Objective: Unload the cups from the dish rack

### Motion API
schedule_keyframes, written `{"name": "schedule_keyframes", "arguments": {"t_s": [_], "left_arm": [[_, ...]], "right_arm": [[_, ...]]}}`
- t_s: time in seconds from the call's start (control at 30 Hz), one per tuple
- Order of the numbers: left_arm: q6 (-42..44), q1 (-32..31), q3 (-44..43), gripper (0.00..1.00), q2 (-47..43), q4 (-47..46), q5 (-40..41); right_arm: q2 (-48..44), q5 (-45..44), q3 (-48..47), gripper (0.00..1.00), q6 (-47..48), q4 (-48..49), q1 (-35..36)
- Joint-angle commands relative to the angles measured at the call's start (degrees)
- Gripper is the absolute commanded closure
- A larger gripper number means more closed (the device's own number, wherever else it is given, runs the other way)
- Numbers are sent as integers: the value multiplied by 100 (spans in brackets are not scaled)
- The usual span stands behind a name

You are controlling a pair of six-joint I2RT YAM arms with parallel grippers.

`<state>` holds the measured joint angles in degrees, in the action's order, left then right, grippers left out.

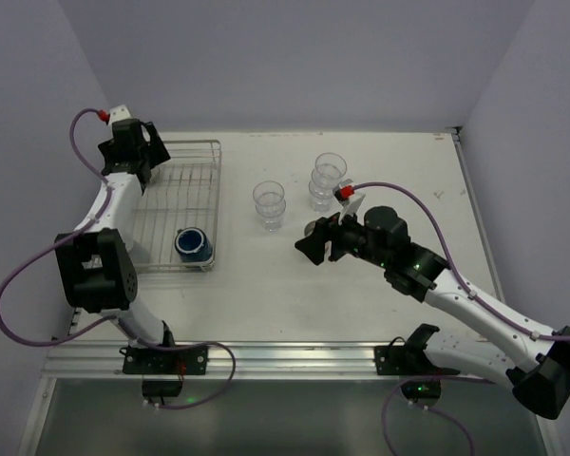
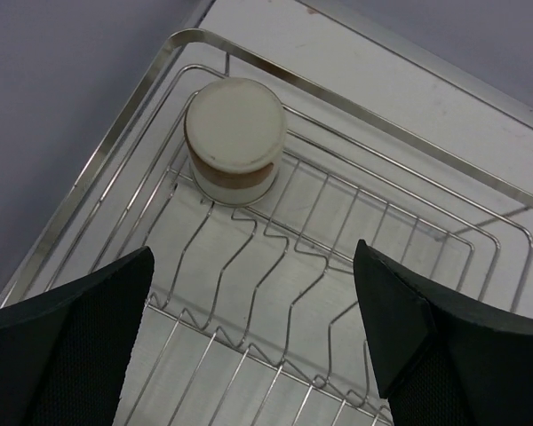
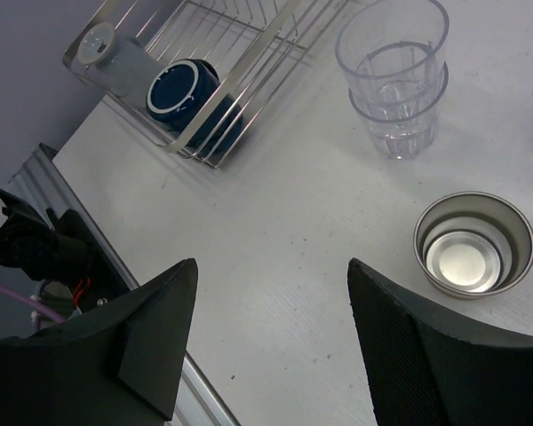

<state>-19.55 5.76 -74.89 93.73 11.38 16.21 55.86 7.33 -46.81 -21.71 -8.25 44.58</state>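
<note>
**Both arms' fingers open and empty; cups split between rack and bench**

The dish rack (image 1: 176, 204) sits on the left side of the bench (image 1: 380, 294). The left fingers (image 2: 71, 346) hang over its far left corner, spread wide with nothing between them. In the left wrist view only the rack's wire shows in the gap. Just beyond them a brown cup (image 2: 235, 140) stands upside down in that corner of the rack, its cream base facing up. The fingers do not touch it.

A navy mug (image 1: 193, 245) rests in the near right corner of the rack, against the wire side. It is tilted, so its closed base shows in the right wrist view. That view also shows a pale cup (image 3: 107, 49) in the rack beyond the mug. It is too blurred to tell which way up it stands.

To the right of the rack, a stack of two clear tumblers (image 1: 269, 204) stands upright on the bare bench. A second stack of clear tumblers (image 1: 328, 180) stands further right, a little farther back.

The right fingers (image 3: 426, 355) are parted over the bare bench near the middle, holding nothing. Just beside them a small greyish cup (image 3: 471, 244) stands upright on the bench, mouth up and untouched. It is near the two-tumbler stack but apart from it.
</note>
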Motion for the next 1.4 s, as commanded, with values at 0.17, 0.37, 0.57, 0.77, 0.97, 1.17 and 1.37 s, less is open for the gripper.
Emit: {"name": "schedule_keyframes", "arguments": {"t_s": [0.17,0.37,0.57,0.77,0.97,1.17,1.37], "left_arm": [[504,479,-983,7,1251,-522,-275],[716,540,-1281,9,1752,-681,-381],[795,567,-1949,10,2359,-453,-320],[734,567,-2100,19,2580,-408,-495],[681,567,-1898,33,2510,-514,-505],[479,575,-1739,50,1966,-637,-776],[259,575,-1275,59,1174,-821,-1031]], "right_arm": [[-5,189,75,30,-52,500,7],[276,365,-30,30,-26,517,7],[356,295,-57,30,-8,553,7],[391,242,-74,30,1,526,7],[347,234,-136,30,1,482,16],[364,277,-250,30,-61,517,16],[558,471,-171,30,-351,1115,7]]}}
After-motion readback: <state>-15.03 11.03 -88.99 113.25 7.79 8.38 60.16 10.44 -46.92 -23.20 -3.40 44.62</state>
